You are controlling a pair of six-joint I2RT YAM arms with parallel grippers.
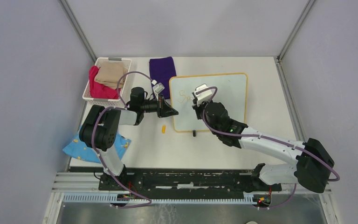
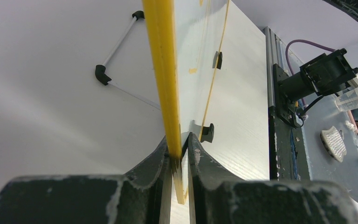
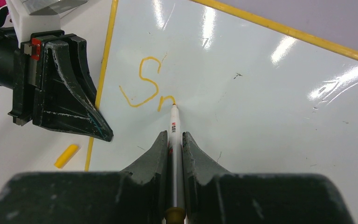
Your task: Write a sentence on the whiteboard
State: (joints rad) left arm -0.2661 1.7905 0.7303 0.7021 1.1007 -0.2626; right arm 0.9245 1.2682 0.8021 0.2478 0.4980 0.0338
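Count on the surface:
- whiteboard (image 1: 223,100): 1, with 2 black feet (image 2: 218,59) (image 2: 207,133) showing
- marker (image 3: 174,126): 1
- sentence (image 3: 154,86): 2 orange characters so far, an "S" and one part-formed letter
- small yellow piece (image 1: 163,129): 1, loose
- white basket (image 1: 103,60): 1
- cloths: 4 total. 2 in the basket (pink cloth (image 1: 98,87), beige cloth (image 1: 111,73)), 2 outside it (purple cloth (image 1: 162,70), blue cloth (image 1: 77,149))
- arms: 2, one set of jaws each: left gripper (image 1: 173,112), right gripper (image 3: 172,135)

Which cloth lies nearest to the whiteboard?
The purple cloth, beside the whiteboard's far left corner. The red cloth and tan cloth sit in the basket; the blue cloth lies near the left arm's base.
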